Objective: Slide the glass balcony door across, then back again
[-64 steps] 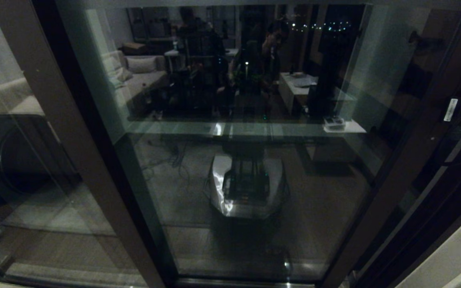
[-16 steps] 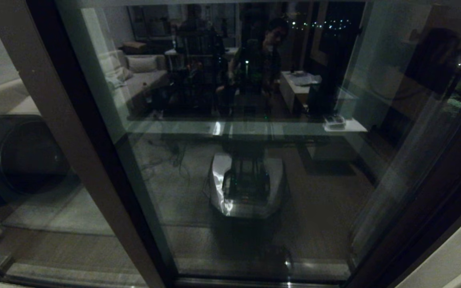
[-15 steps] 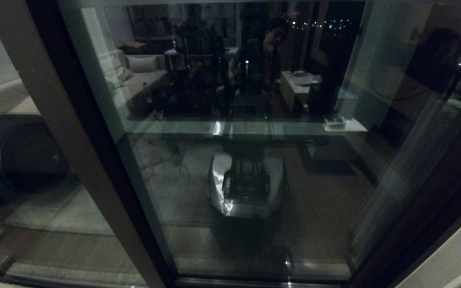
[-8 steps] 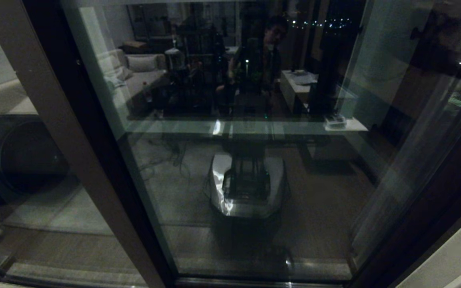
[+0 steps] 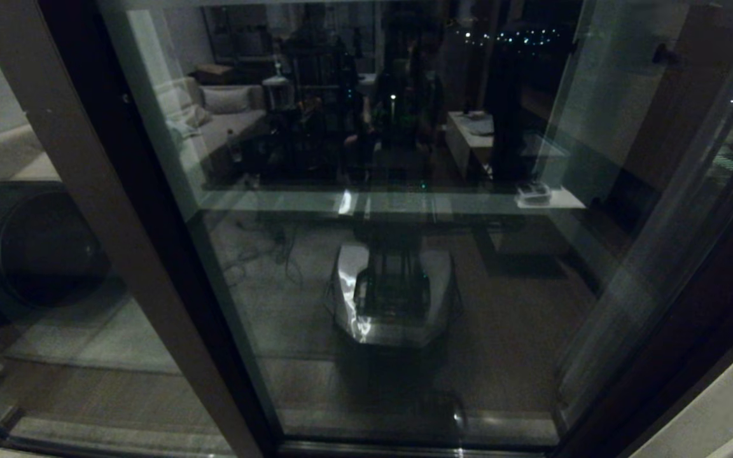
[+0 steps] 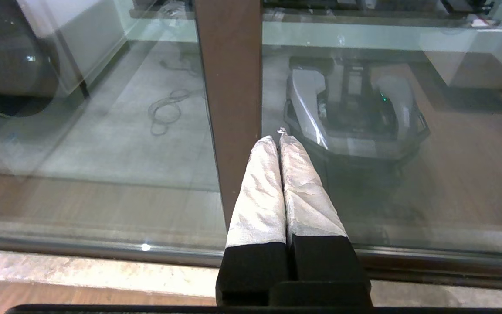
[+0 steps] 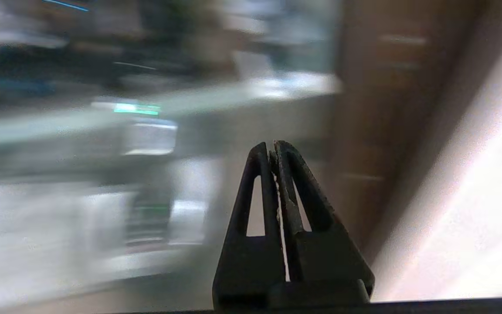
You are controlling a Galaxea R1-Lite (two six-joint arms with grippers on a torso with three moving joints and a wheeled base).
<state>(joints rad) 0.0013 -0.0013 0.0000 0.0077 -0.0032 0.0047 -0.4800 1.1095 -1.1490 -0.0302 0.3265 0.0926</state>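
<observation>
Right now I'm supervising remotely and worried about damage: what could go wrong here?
The shut right tool sits close to the brown stile of the glass balcony door, beside the pale wall; it might get pinched there. The shut left tool points at a second stile and could scrape it.

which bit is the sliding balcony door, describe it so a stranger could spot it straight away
Start at the wall of floor-to-ceiling glass ahead of the robot. The glass balcony door is the big central pane that reflects the room. Unlike the plain brown stile on the left, its right edge slants beside the dark outer frame.
</observation>
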